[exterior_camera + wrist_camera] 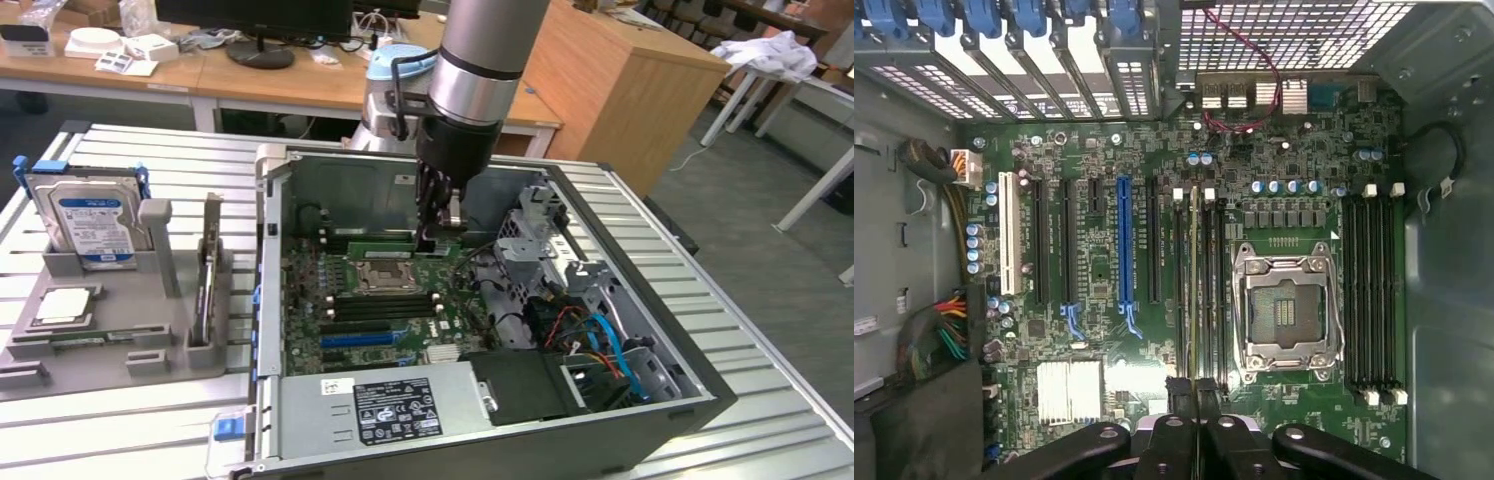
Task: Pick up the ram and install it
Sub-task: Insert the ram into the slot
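Above the motherboard [1094, 150], the ram [1194, 280] is pinched edge-down by the closed gripper [1195, 392], lengthwise along the memory slots [1211, 290].

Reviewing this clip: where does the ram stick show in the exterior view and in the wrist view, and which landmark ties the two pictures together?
Exterior view: the ram lies level just above the CPU socket in the picture, gripped partway along its length by the gripper.
Wrist view: the ram shows edge-on as a thin line running out from the gripper, alongside the CPU socket.
Shared landmark: the empty CPU socket.
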{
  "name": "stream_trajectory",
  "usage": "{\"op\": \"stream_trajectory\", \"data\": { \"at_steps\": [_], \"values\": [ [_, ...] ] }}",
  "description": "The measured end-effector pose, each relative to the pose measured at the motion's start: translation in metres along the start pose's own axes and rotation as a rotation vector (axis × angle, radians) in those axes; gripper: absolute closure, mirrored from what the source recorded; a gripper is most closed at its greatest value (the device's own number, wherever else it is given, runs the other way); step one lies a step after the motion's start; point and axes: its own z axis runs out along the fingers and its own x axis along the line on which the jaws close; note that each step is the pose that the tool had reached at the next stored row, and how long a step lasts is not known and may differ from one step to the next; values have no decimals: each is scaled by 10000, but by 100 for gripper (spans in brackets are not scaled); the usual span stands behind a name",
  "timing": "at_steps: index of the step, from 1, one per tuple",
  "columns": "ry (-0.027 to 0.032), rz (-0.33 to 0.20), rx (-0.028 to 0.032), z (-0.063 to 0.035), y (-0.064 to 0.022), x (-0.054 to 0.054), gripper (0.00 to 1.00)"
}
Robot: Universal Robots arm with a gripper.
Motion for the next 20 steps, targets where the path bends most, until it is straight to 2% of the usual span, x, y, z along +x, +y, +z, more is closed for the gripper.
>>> {"op": "stream_trajectory", "data": {
  "at_steps": [20],
  "values": [
    [0,0,0,252,-2,3,88]
  ]
}}
